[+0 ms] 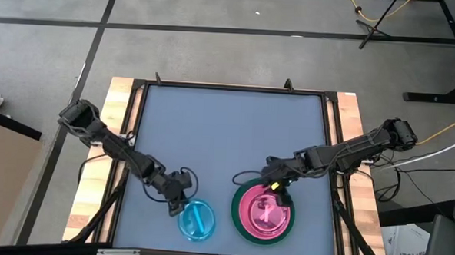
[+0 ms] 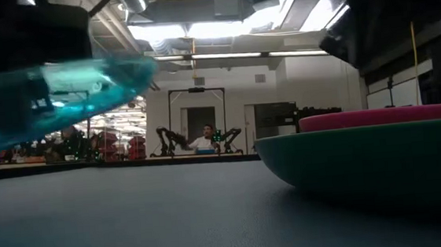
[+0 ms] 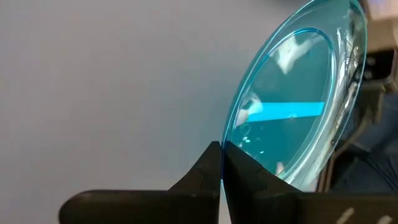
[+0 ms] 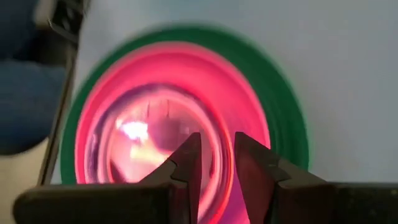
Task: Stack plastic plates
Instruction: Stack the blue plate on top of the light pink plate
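Note:
A small translucent blue plate (image 1: 199, 220) (image 3: 292, 106) sits near the table's near edge, left of centre, and my left gripper (image 1: 180, 201) (image 3: 221, 149) is shut on it. In the low view the blue plate (image 2: 52, 93) hangs tilted above the mat. To its right the large green plate (image 1: 237, 222) (image 4: 286, 106) rests on the mat. It carries the opaque pink plate (image 1: 249, 207) (image 4: 242, 81), with a small translucent pink plate (image 4: 149, 130) inside. My right gripper (image 1: 275, 188) (image 4: 217, 165) hovers open over the stack's far rim. No dark grey plate shows. My left gripper pinches the blue plate's rim (image 3: 222, 163) between its two fingers, on the side toward the table's left. The fingers come in at a slant from the left. The plate is lifted clear of the mat and tilted, reaching away from the fingers toward the right.
The blue-grey mat (image 1: 227, 127) lies bare over its middle and far half. A black frame and wooden borders (image 1: 122, 115) surround it. A dark cable (image 1: 244, 177) loops beside the right gripper. A person (image 2: 208, 140) sits far back in the room.

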You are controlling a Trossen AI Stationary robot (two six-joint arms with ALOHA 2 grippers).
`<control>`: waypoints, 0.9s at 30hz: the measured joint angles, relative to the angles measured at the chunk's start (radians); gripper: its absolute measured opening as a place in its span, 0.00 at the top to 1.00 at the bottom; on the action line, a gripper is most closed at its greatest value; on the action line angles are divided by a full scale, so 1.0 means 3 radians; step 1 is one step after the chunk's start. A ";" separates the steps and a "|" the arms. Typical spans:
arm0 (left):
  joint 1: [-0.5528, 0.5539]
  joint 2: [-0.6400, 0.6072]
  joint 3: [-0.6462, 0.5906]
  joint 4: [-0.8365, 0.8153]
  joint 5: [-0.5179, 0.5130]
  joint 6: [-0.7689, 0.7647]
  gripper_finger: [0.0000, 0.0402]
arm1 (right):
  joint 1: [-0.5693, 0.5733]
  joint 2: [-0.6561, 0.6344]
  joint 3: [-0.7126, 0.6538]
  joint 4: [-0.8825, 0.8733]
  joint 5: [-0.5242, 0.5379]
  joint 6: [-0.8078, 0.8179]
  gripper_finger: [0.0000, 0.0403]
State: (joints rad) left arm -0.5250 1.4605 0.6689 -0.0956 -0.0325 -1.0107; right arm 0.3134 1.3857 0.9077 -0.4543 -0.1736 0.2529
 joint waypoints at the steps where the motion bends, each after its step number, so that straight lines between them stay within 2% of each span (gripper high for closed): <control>1: 0.0025 0.0000 0.0000 0.0000 -0.0036 -0.0001 1.00 | 0.0001 0.0000 0.0000 0.0106 0.0057 -0.0002 0.78; 7: 0.0212 0.0000 0.0000 0.0002 -0.0124 -0.0003 1.00 | 0.0000 0.0000 0.0000 0.0574 0.0464 -0.0017 0.78; 14: 0.0438 0.0000 0.0003 0.0004 -0.0064 0.0001 1.00 | -0.0005 0.0000 0.0000 0.0690 0.0938 -0.0323 0.78; 22: 0.0618 0.0000 0.0003 0.0013 0.0028 0.0003 1.00 | -0.0191 0.0000 0.0000 0.0988 0.1022 -0.0348 0.78; 27: 0.0742 0.0000 0.0004 0.0013 -0.0054 0.0025 1.00 | -0.0376 0.0000 0.0000 0.1124 0.1299 -0.0346 0.78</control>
State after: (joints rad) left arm -0.3023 1.4605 0.6701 -0.0917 -0.0486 -1.0031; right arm 0.2006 1.3857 0.9077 -0.1170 0.2162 0.1490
